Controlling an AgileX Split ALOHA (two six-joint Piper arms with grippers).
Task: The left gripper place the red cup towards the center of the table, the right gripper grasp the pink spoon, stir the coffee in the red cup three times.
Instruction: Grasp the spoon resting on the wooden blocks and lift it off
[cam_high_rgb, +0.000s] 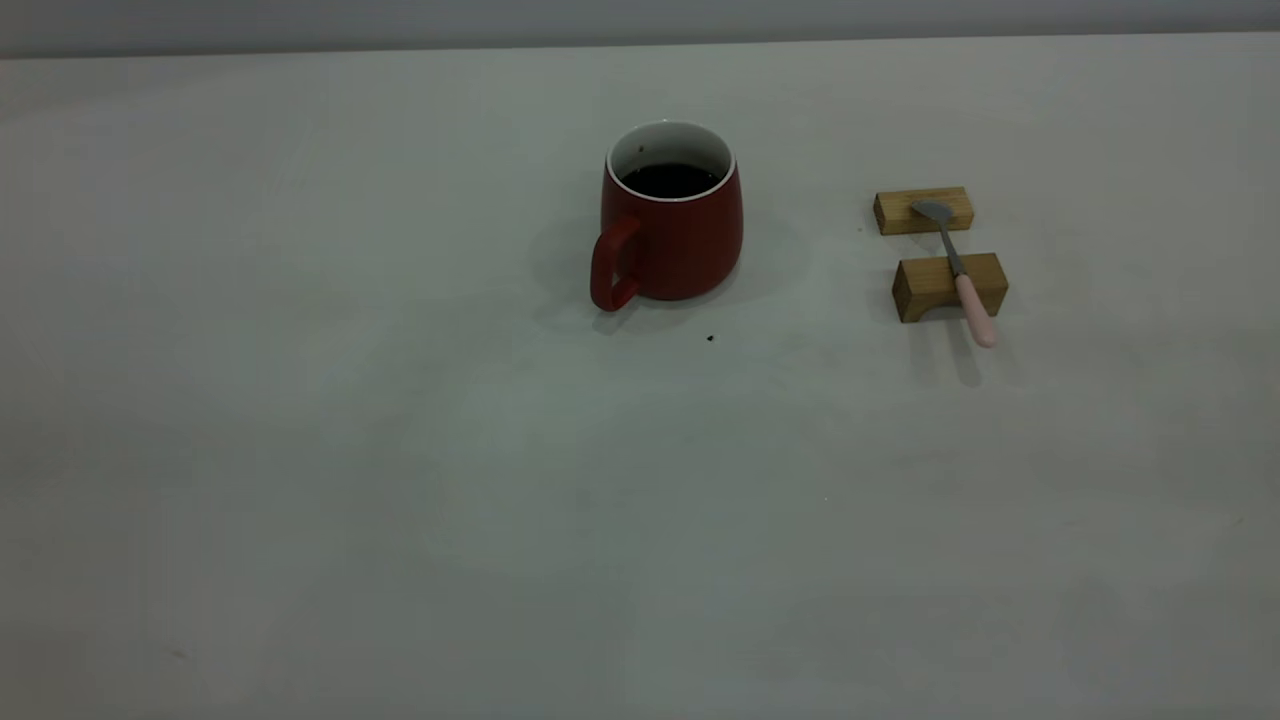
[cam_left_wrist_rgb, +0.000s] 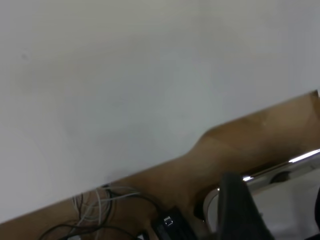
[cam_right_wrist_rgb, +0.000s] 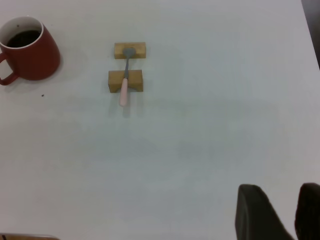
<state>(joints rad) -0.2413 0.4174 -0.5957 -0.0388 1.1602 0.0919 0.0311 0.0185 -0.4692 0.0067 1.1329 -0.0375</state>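
The red cup (cam_high_rgb: 670, 240) stands upright near the middle of the table (cam_high_rgb: 400, 450), its handle towards the front left and dark coffee (cam_high_rgb: 670, 180) inside. To its right, the pink spoon (cam_high_rgb: 962, 275) lies across two tan wooden blocks, bowl on the far one. Neither gripper appears in the exterior view. In the right wrist view the cup (cam_right_wrist_rgb: 30, 52) and spoon (cam_right_wrist_rgb: 125, 80) lie far from my right gripper (cam_right_wrist_rgb: 282, 200), which is open and empty. My left gripper (cam_left_wrist_rgb: 280, 200) hangs open and empty by the table edge, with no cup in its view.
The far block (cam_high_rgb: 923, 210) and near block (cam_high_rgb: 950, 287) carry the spoon. A tiny black speck (cam_high_rgb: 710, 338) lies in front of the cup. Beyond the table edge, the left wrist view shows brown floor (cam_left_wrist_rgb: 240, 145) and loose cables (cam_left_wrist_rgb: 100, 200).
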